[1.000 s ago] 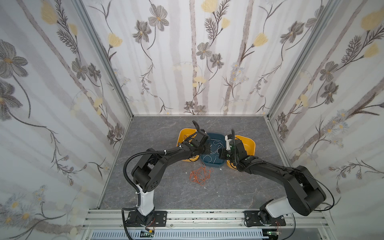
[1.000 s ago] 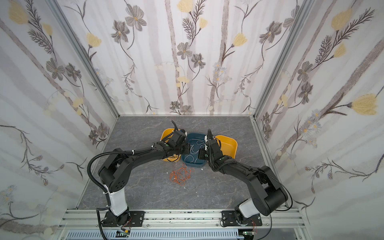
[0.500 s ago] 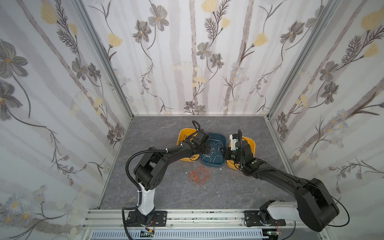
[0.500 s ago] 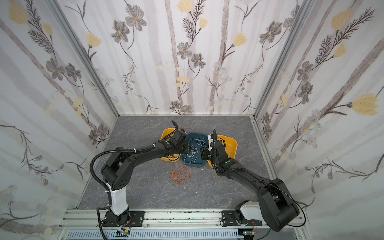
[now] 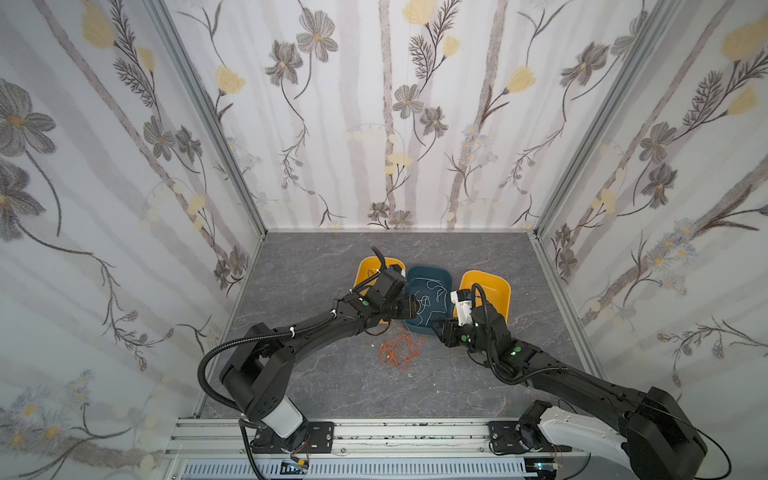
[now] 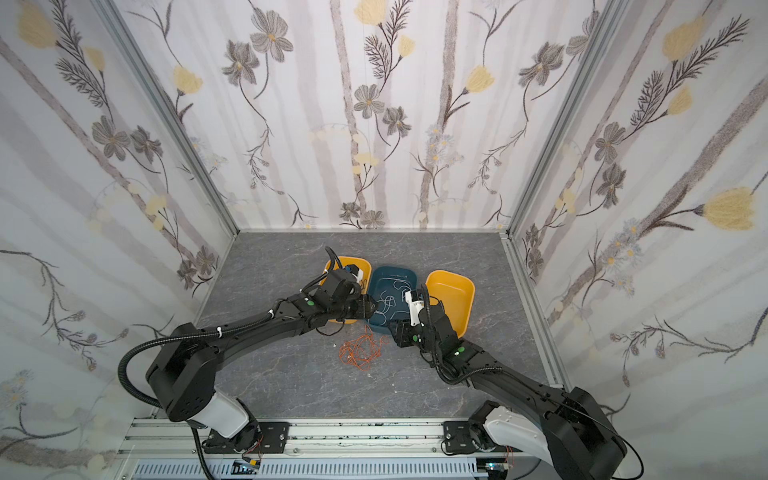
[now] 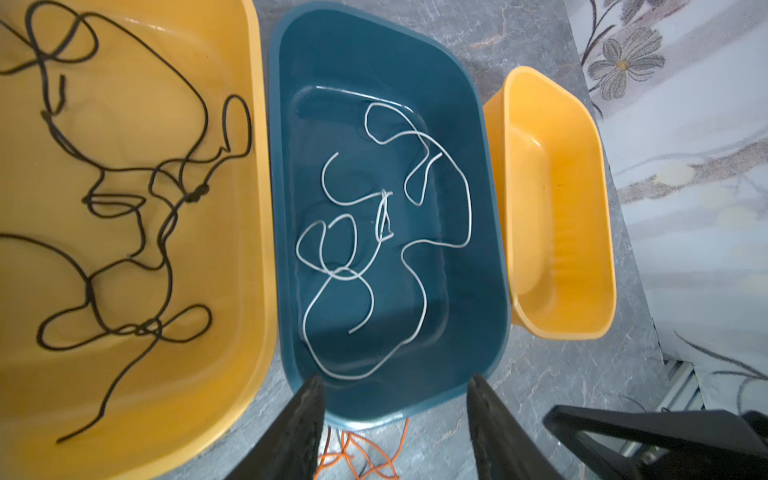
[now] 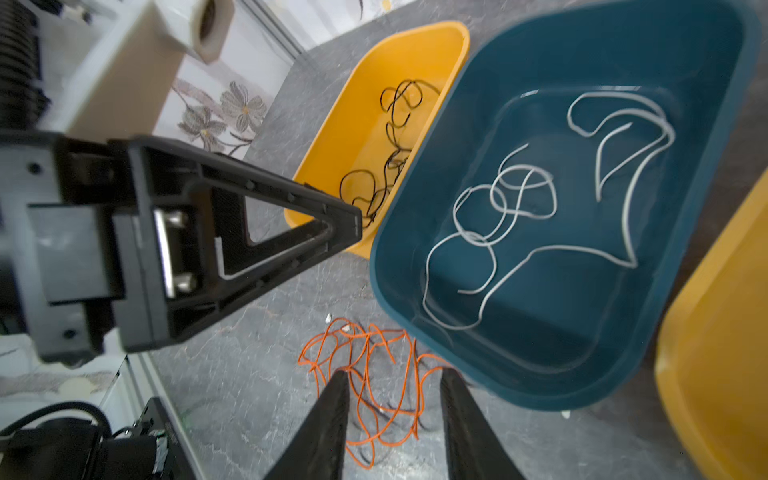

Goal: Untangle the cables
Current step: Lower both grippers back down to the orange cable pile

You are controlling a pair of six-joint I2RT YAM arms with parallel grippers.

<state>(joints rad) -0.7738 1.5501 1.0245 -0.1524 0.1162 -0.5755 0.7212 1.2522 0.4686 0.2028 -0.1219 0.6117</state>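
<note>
On a grey table [image 5: 332, 374] three trays stood in a row. The left yellow tray [image 7: 232, 374] held a loose black cable [image 7: 195, 193], the blue tray [image 7: 478, 291] between them held a white cable [image 7: 343, 272], and the right yellow tray [image 7: 561, 249] was empty. The left gripper [image 7: 394, 380] hung half open and empty over the blue tray's near rim. The right gripper [image 8: 395, 374], partly open and empty, hovered above the orange cable [image 8: 365, 357], which lay tangled on the table. Two colours looked sorted; orange remained.

Orange cable tangle [image 8: 368, 365], dark-blue tray [image 8: 540, 357]
</note>
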